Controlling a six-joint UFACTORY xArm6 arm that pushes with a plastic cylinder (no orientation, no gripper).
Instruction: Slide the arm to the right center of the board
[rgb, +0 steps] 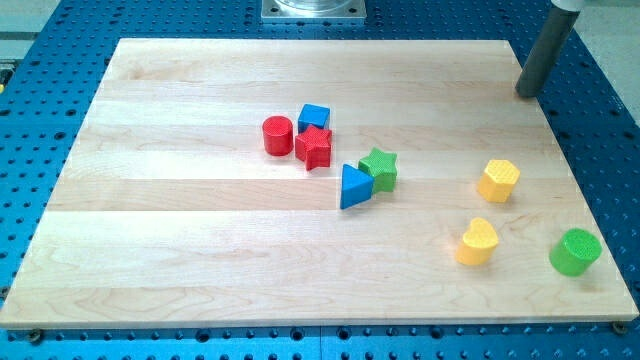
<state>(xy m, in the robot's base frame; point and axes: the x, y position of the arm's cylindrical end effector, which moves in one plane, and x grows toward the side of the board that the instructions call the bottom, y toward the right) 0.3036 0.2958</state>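
Camera view, the one view on record.

My tip (526, 94) sits at the board's (200, 250) top right corner, right on its edge, touching no block. Target is the right centre of the board, down the view from the tip, along the right edge. That zone looks bare wood.

Blocks:
- Yellow hexagon (498, 181), nearest the likely path, to its left.
- Yellow heart (478, 242), lower down, near the hexagon.
- Green cylinder (575, 251), close to the right edge at lower right.
- Centre cluster, well apart from the tip: red cylinder (277, 135), blue cube (314, 117), red star (313, 147) touching or nearly touching the cube, blue triangle (354, 187) against the green star (379, 169).

Risks, as judgement:
- Drifting left on the way down would clip the yellow hexagon and shove it towards the heart.
- Overshooting downwards would run into the green cylinder and could push it off the board's lower right edge.
- The tip is at the board's very edge; straying right takes it off the wood onto the blue perforated table (40, 100).

Pincer: none fitted. The arm ends in a plain rod, so nothing opens or closes and nothing is held.
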